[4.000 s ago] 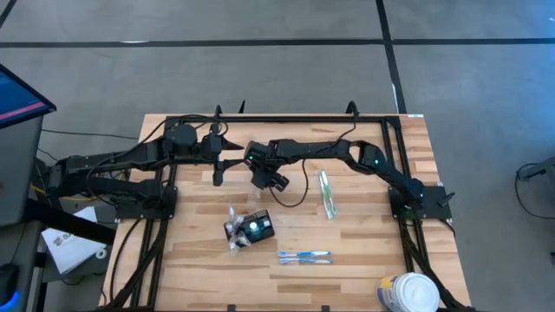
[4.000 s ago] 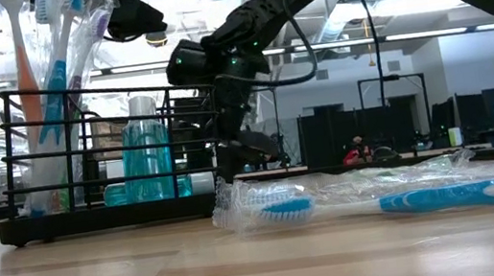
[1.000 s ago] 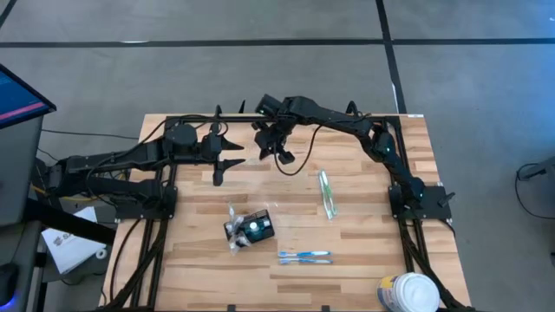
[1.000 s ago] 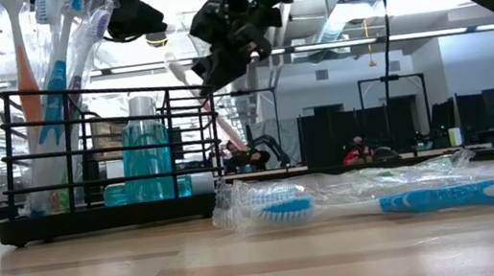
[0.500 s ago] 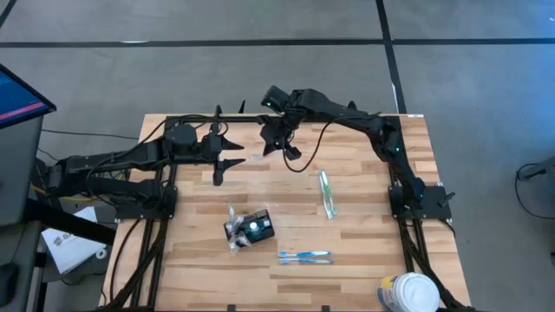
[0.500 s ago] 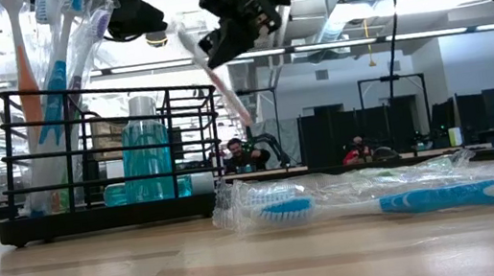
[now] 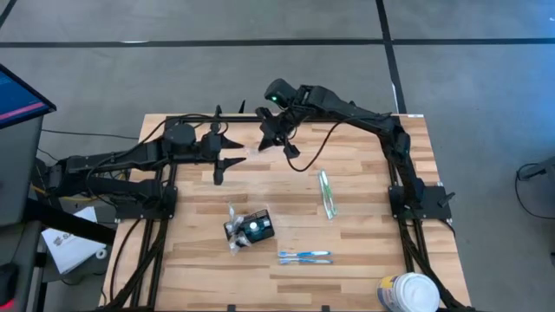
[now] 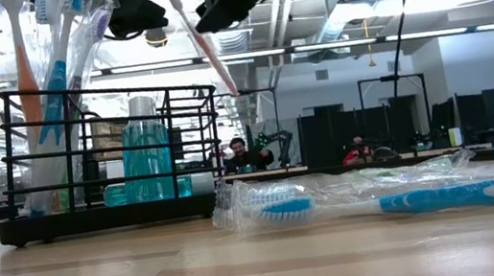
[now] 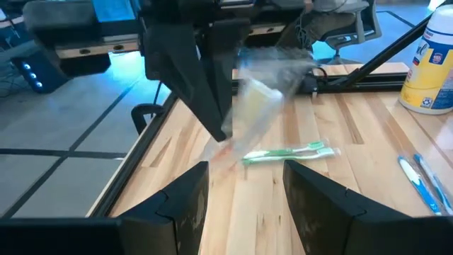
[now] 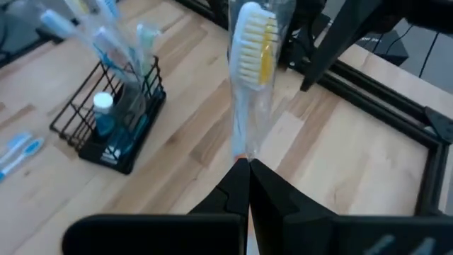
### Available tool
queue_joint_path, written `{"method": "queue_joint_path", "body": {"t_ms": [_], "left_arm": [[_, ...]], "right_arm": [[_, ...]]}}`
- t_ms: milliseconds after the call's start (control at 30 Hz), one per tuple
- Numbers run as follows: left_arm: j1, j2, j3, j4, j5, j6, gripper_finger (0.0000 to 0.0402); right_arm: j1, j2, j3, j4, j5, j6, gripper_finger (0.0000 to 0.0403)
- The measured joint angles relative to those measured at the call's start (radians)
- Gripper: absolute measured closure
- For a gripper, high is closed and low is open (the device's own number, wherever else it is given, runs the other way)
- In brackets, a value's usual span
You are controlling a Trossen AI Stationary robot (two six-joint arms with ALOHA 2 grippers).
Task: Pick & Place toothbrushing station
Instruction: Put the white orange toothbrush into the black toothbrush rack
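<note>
The toothbrushing station (image 7: pixel 252 228), a small black wire holder (image 10: pixel 113 120) with toothbrushes and a blue bottle (image 8: pixel 148 157) in it, stands on its base mid-table. My right gripper (image 7: pixel 265 146) hangs high over the table's far middle, shut on a clear-wrapped toothbrush (image 10: pixel 251 78). That toothbrush (image 8: pixel 205 42) slants in the air above the holder's height. My left gripper (image 7: pixel 236 154) waits open at the far left, facing the right one, with nothing between its fingers (image 9: pixel 177 205). My right gripper pinches the wrapped toothbrush between its two fingers (image 10: pixel 230 188) near the reddish handle end (image 10: pixel 242 157). The fingers slant down from the far right. The toothbrush is lifted clear of the table and tilted, its yellow-white bristle head (image 10: pixel 253 39) free beyond the fingertips.
A green wrapped toothbrush (image 7: pixel 327 193) lies right of centre. Two blue ones in wrap (image 7: pixel 304 256) lie near the front edge. A white round tub (image 7: pixel 408 293) stands at the near right corner. A black frame (image 7: pixel 286 119) runs along the table's far edge.
My right gripper has risen with the wrapped toothbrush, having closed on it, and has drifted slightly toward the far edge. The toothbrush has gone up with it, higher above the holder than before. My left arm has kept still.
</note>
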Motion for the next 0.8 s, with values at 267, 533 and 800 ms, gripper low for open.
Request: {"method": "queue_joint_path", "body": {"t_ms": [267,533,800], "left_arm": [[0.000,0.000,0.000,0.128,0.000,0.000,0.0224],[0.000,0.000,0.000,0.152,0.000,0.000,0.0224],[0.000,0.000,0.000,0.184,0.000,0.000,0.0224]], "right_arm": [[0.014,-0.014,0.000,0.047,0.004,0.069,0.0403],[0.036,-0.046,-0.001,0.110,0.029,0.138,0.0403],[0.061,-0.072,0.000,0.152,0.083,0.176,0.0403]]}}
